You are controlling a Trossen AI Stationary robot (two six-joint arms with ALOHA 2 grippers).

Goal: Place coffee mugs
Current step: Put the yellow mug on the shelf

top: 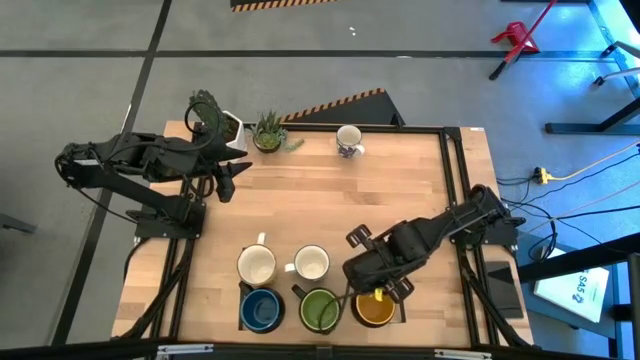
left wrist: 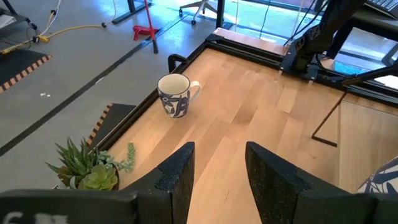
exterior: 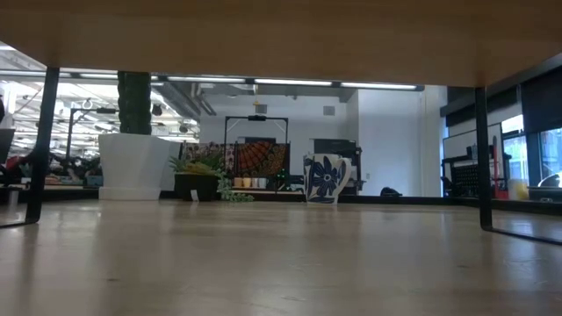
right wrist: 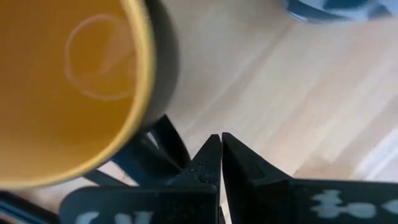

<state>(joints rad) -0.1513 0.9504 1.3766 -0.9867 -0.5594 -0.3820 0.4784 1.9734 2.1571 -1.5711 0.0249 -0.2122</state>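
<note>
Five coffee mugs stand upright on their bases near the table's front edge: two cream-white (top: 256, 265) (top: 311, 264), behind a blue (top: 261, 310), a green (top: 319, 310) and an orange-yellow mug (top: 375, 309). A white mug with blue pattern (top: 348, 141) (left wrist: 176, 94) stands alone at the far edge. My right gripper (top: 379, 291) (right wrist: 221, 138) hangs shut over the orange-yellow mug (right wrist: 68, 81), pointing down beside its dark handle (right wrist: 152, 152). My left gripper (top: 228, 182) (left wrist: 217, 158) waits open at the far left, with nothing between its fingers. My right gripper's shut fingertips (right wrist: 210, 152) stand right next to the orange-yellow mug's dark handle, coming from above. I cannot tell whether they touch it. The mug stands upright on a raised wooden shelf.
A white pot with a cactus (top: 218, 122) and a small pot with a spiky green plant (top: 268, 132) (left wrist: 87, 165) stand at the far left corner. Bare wood (top: 330, 200) lies between the front mugs and the patterned mug. A black frame (top: 455, 180) runs along the table's right side.
</note>
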